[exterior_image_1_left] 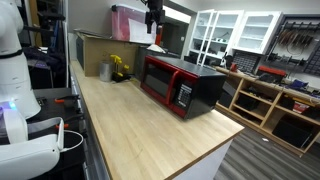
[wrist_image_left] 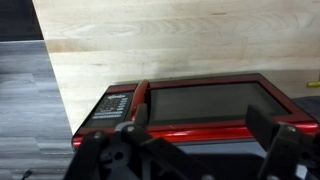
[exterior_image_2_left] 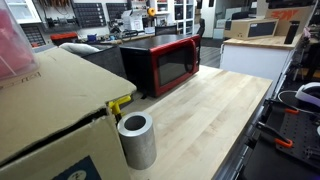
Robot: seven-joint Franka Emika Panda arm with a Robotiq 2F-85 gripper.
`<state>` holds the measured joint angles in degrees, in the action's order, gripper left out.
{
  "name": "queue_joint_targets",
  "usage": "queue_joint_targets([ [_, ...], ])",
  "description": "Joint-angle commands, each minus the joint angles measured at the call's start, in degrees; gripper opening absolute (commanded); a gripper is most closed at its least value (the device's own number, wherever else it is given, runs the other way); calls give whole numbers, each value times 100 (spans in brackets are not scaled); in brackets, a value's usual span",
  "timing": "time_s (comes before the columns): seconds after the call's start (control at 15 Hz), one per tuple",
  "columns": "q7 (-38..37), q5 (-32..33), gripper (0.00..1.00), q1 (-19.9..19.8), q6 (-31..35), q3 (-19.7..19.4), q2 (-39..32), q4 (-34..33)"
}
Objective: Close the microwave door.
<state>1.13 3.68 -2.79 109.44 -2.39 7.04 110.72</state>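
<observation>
The microwave [exterior_image_1_left: 183,86] stands on the wooden counter [exterior_image_1_left: 140,125] and shows in both exterior views [exterior_image_2_left: 160,62]. It has a black casing and a glossy red front. The microwave door [exterior_image_1_left: 160,78] lies flush with the front in both exterior views [exterior_image_2_left: 176,64]. In the wrist view the door [wrist_image_left: 210,104], with its dark window and red frame, sits beside the control panel [wrist_image_left: 112,102]. My gripper [wrist_image_left: 200,135] is open and empty. It hangs above the microwave, apart from it [exterior_image_1_left: 153,28].
A brown cardboard box [exterior_image_2_left: 50,110] stands at the counter's end, with a grey cylinder [exterior_image_2_left: 137,140] and a yellow object [exterior_image_2_left: 120,103] beside it. White glass-fronted cabinets [exterior_image_1_left: 235,30] and wooden shelving [exterior_image_1_left: 270,100] stand across the aisle. The counter edge [exterior_image_1_left: 225,135] lies just past the microwave.
</observation>
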Motion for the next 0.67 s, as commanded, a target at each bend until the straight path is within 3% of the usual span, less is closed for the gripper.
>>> queue_joint_targets([
  [0.0, 205, -250, 100, 19, -366, -43, -138, -517],
  [0.6, 318, -302, 100, 20, -180, -17, -33, -512],
])
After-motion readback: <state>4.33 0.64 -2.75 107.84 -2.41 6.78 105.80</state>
